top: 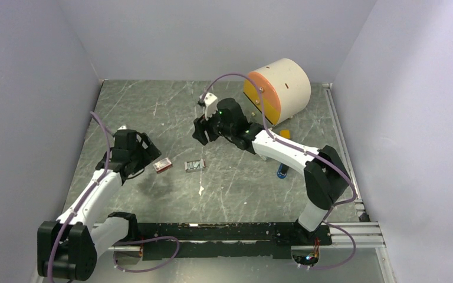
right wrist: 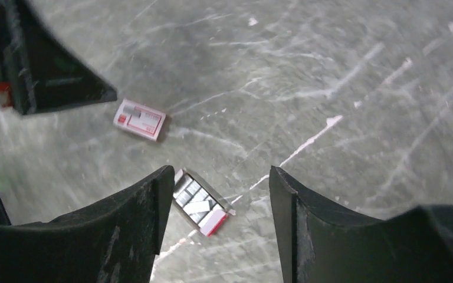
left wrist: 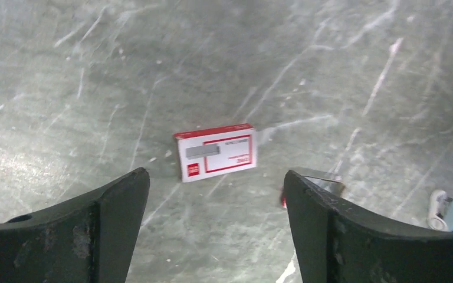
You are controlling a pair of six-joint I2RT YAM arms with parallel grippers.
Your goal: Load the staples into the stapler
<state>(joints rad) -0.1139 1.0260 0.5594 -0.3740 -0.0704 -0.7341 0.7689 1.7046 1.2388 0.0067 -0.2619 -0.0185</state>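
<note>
The staples [right wrist: 193, 194] are pale silvery strips lying in an open grey tray with a red end, on the table between and below my right fingers. The tray also shows in the top view [top: 194, 165]. The stapler [top: 282, 171] is bright blue and mostly hidden under my right forearm. My right gripper [top: 201, 131] [right wrist: 221, 171] is open and empty, above the tray and a little beyond it. My left gripper [top: 151, 152] [left wrist: 215, 174] is open and empty, just left of a closed red-and-white staple box [top: 163, 166] [left wrist: 215, 151] [right wrist: 140, 119].
A large cream cylinder with an orange face [top: 277, 88] lies at the back right. A pale-blue-and-white piece [left wrist: 448, 212] sits at the right edge of the left wrist view. A grey, red-edged thing [left wrist: 324, 180] is partly hidden behind my left gripper's right finger. Grey walls enclose the table.
</note>
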